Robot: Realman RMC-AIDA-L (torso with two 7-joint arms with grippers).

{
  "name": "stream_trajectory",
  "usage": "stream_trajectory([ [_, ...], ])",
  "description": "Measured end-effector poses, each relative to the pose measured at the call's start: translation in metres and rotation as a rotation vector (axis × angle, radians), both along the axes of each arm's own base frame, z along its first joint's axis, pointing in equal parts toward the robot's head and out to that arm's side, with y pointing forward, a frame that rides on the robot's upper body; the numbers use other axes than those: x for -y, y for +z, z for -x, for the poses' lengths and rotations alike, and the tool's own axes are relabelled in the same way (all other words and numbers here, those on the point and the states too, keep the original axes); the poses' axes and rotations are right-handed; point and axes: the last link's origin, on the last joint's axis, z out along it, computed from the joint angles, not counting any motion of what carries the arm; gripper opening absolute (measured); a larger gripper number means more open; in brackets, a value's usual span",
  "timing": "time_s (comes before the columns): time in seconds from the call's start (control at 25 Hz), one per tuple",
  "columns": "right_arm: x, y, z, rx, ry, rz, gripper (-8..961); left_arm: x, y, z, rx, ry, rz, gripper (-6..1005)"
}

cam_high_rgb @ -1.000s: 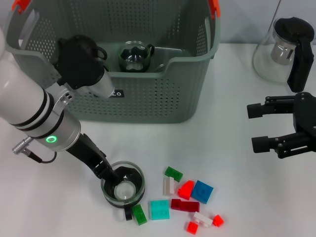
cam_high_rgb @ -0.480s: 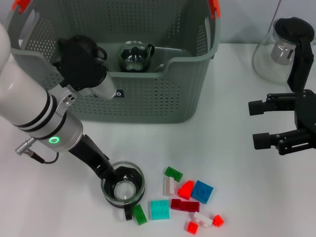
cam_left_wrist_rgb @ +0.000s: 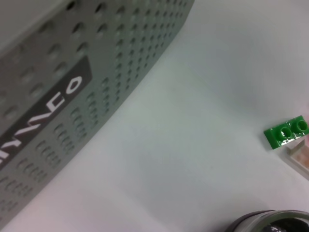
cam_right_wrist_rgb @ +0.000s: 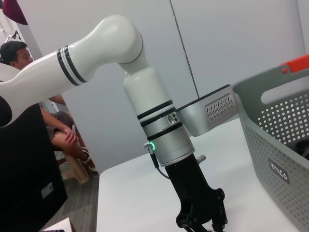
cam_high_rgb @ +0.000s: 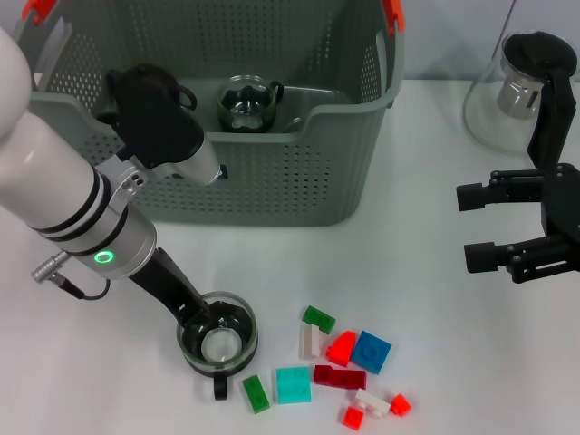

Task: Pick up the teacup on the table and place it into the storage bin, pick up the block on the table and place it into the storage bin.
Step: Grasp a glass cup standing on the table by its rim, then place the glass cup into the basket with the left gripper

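A glass teacup (cam_high_rgb: 218, 342) with a black handle stands on the white table in front of the storage bin (cam_high_rgb: 299, 127). My left gripper (cam_high_rgb: 196, 319) reaches down to the cup's far-left rim, one finger inside it, closing on the rim. The cup's rim also shows in the left wrist view (cam_left_wrist_rgb: 270, 221). Several coloured blocks (cam_high_rgb: 345, 361) lie to the right of the cup; a green one shows in the left wrist view (cam_left_wrist_rgb: 286, 133). My right gripper (cam_high_rgb: 476, 227) is open and empty at the far right, above the table.
A second glass teacup (cam_high_rgb: 246, 102) lies inside the bin. A glass pitcher (cam_high_rgb: 521, 91) with a black handle stands at the back right. The bin's labelled wall (cam_left_wrist_rgb: 72, 87) is close to the left wrist.
The teacup has shifted a little to the left as my left gripper closes; the cup's handle has moved away from the green block. The right arm has hardly moved.
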Motion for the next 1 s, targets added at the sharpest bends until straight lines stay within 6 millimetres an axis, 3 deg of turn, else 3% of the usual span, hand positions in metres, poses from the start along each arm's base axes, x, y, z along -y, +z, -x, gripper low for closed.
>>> stream_trajectory([
  [0.28, 0.001, 0.0, -0.001, 0.0, -0.003, -0.001, 911, -0.001, 0.002, -0.003, -0.001, -0.01, -0.002, 94],
  [0.52, 0.001, 0.0, -0.001, -0.001, -0.003, -0.004, 912, -0.002, 0.013, -0.012, 0.005, -0.014, 0.004, 45],
  [0.8, 0.0, 0.006, -0.005, 0.016, -0.002, -0.013, 912, 0.003, 0.061, -0.057, 0.222, -0.062, 0.004, 46],
  [1.0, 0.0, 0.005, -0.007, 0.043, -0.004, -0.003, 911, -0.008, 0.098, -0.089, 0.457, -0.161, -0.039, 46],
])
